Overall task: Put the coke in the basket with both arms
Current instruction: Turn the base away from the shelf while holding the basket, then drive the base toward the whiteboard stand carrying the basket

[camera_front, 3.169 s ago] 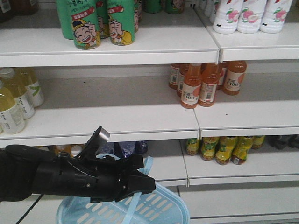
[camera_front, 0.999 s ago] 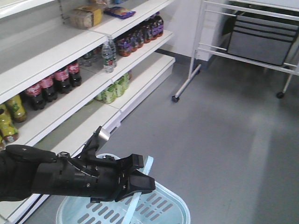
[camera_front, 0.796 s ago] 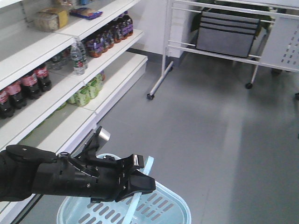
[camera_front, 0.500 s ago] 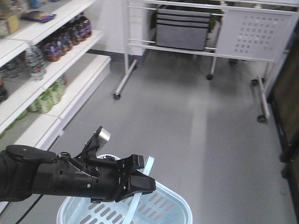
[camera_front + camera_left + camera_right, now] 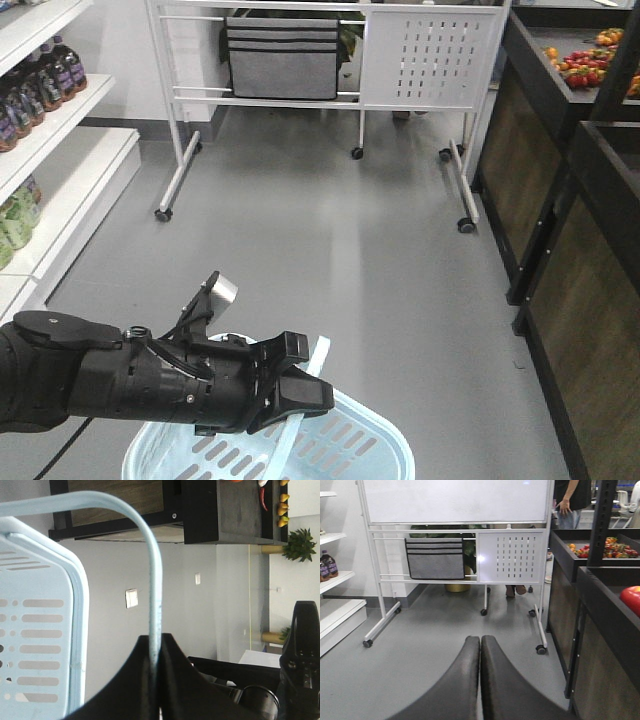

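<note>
Basket [image 5: 378, 442] hangs just beneath the left gripper [image 5: 156, 638], whose jaws pinch its light blue handle [image 5: 154, 580], over a grey floor [image 5: 330, 250]. Right gripper [image 5: 480, 639], 2 fingers [image 5: 462, 680] pressed together on nothing, faces a wheeled whiteboard stand [image 5: 455, 502]; dark produce bins [image 5: 600, 545] stand to its right.

Left arm [image 5: 120, 385]: showing bulky matte black housings, dotted with small screws [image 5: 190, 397].
Silvery part [image 5: 222, 291]: glinting on the arm's top side.
Cable [image 5: 65, 445]: trailing thin and black underneath.
Right end effector [image 5: 480, 675]: showing two smooth, black, tapering fingers.
</note>
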Robot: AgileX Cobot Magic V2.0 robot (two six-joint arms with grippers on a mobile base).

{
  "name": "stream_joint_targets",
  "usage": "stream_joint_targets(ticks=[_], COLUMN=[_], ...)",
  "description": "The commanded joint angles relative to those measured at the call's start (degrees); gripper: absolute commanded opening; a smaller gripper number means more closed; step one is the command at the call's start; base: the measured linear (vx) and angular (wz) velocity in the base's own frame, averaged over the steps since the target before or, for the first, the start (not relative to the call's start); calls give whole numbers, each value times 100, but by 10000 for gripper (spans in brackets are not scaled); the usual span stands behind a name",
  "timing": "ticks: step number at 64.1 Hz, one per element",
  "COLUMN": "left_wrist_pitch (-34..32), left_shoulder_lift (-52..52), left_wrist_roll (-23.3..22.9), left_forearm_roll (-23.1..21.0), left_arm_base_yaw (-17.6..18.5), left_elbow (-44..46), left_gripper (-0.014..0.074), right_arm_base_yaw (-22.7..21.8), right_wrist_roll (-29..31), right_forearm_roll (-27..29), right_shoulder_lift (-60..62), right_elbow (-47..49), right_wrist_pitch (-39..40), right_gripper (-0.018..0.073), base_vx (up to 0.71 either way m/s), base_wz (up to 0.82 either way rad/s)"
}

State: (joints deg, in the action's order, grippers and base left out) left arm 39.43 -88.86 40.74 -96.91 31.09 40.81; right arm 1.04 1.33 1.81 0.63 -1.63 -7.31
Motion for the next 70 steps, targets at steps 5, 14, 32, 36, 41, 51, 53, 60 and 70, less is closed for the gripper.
stream_joint_targets(ticks=[5, 14, 32, 36, 41, 51, 53, 60, 70], left_wrist_pitch=[279, 279, 279, 279, 279, 279, 279, 279, 279], left_shoulder_lift=[254, 254, 254, 254, 254, 254, 254, 254, 254], left_wrist_roll=[29, 29, 29, 29, 29, 29, 29, 29, 29], left_forearm_roll=[-532, -532, -532, -532, -532, -532, -532, -532, -532], left_arm_base_yaw=[30, 30, 30, 30, 30, 30, 30, 30, 30], left_elbow=[129, 129, 129, 129, 129, 129, 129, 129, 129], left_gripper=[-6, -6, -6, -6, -6, -6, -6, -6, -6], right_arm_base_yaw=[-29, -29, -29, -29, -29, -29, -29, -29, -29], right_wrist_roll=[25, 25, 25, 25, 25, 25, 25, 25, 25], right_forearm_roll=[-11, -11, -11, -11, -11, -11, -11, -11, -11], right_shoulder_lift=[71, 71, 71, 71, 71, 71, 71, 71, 71], right_elbow=[-42, -42, -42, -42, -42, -42, -42, -42, -42], right_wrist_pitch=[461, 461, 461, 461, 461, 461, 461, 461, 461], right_gripper=[-10, -10, -10, -10, -10, -10, -10, -10, -10], base_vx=[-2, 0, 2, 3, 4, 6, 8, 9, 11], base_wz=[-17, -14, -7, -9, -8, -5, -1, -1, -7])
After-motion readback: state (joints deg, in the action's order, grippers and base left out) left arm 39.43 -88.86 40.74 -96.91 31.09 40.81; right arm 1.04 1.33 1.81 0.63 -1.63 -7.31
